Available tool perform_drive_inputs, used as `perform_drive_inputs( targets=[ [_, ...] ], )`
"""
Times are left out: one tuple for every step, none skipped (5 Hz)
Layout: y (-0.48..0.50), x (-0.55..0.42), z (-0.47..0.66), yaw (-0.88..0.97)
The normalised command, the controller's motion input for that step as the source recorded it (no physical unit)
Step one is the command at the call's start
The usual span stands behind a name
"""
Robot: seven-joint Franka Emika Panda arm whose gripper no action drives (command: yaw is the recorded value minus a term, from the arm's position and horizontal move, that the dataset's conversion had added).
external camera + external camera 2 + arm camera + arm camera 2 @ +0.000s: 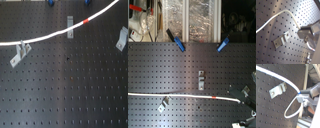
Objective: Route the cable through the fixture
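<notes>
My pincer [302, 97] is clamped on the cable [50, 37], which lies across the counter [65, 95] by the middle fixture [70, 26], so next I judge I must thread it into that bracket.

The gripper [303, 33] shows in both wrist views [303, 97], its metal fingers [309, 29] closed tight together on the cable [293, 17]; in the second exterior view it sits low near the second exterior view's right edge [242, 97].

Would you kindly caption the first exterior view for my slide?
White cable with a red band draped across two metal fixtures on a perforated black board.
</notes>
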Motion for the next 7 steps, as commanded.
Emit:
perform_drive_inputs(
  targets=[
    [0.004,-0.008,0.01,0.00],
    [-0.130,-0.066,0.09,0.45],
    [-0.307,-0.236,0.24,0.28],
    [-0.200,-0.459,0.39,0.00],
    [-0.109,-0.396,0.43,-0.09],
    [-0.006,0.024,0.29,-0.56],
    [0.015,0.196,0.18,-0.70]
  ],
)
